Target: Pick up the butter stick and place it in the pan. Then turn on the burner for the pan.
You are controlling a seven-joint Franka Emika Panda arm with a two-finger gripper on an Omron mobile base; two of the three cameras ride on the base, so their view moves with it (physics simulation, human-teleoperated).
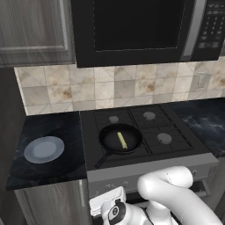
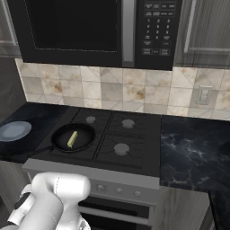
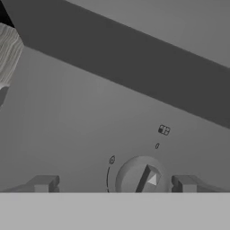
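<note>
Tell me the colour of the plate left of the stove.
Grey-blue plate, clearest in the left base view.

arm (image 1: 171, 193) folded low w/ wrist down; tool (image 3: 112, 184) tips spread wide apart, a stove knob btwn them, jaws open.

Round grey-blue plate (image 1: 44, 149) on the dark counter (image 1: 39, 169) left of the stove (image 1: 145, 132) (four burners, knobs along the front), black microwave (image 1: 132, 28) above, beige tiled wall (image 1: 110, 85) behind, wall switch (image 2: 203, 95) at right.
</note>
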